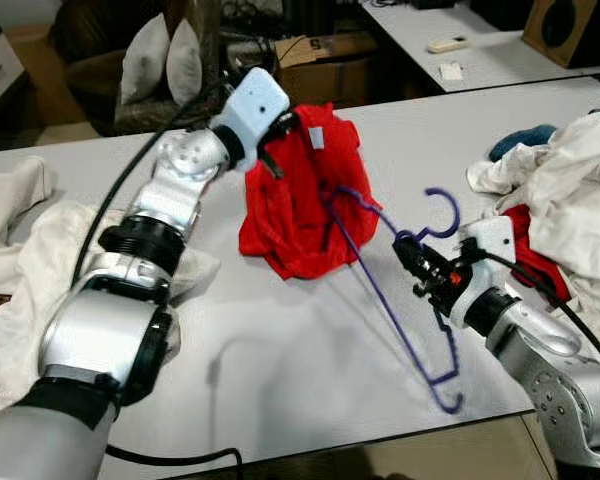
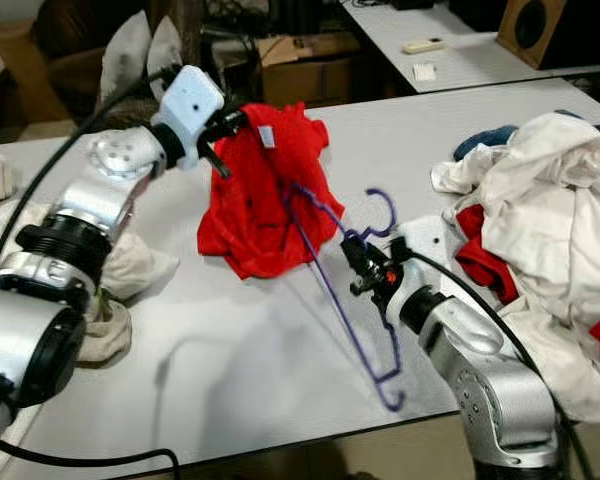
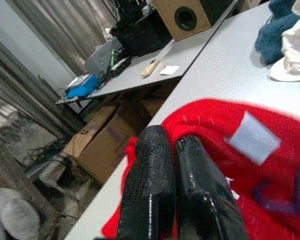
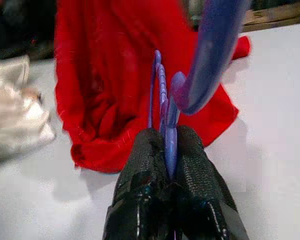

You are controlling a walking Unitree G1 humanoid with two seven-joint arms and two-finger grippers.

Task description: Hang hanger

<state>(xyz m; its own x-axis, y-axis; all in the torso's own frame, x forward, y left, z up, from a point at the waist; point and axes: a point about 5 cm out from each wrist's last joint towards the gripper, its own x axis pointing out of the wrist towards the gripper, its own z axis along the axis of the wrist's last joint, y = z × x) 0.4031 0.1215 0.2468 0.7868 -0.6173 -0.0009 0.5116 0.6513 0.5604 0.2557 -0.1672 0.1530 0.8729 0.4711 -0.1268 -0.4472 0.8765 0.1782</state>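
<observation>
Lifting the red shirt (image 1: pixel 298 195) off the table (image 1: pixel 280 350) by its pinched collar, the left gripper (image 1: pixel 272 150) opens it for the purple hanger (image 1: pixel 400 300) clamped in the right gripper (image 1: pixel 412 262).

At the bottom centre of the frame the right tool (image 4: pixel 171 150) has its two black fingers (image 4: pixel 140 175) pinched tight on the neck of a purple hanger (image 4: pixel 166 107), whose thick hook curls up toward the top right, blurred from being so close. The hanger's thin arms run up the middle into a red garment (image 4: pixel 105 75) that fills the upper centre and drapes down onto the white desk (image 4: pixel 270 150). At the left edge, a crumpled cream cloth (image 4: pixel 15 117) lies on the desk beside the garment.
</observation>
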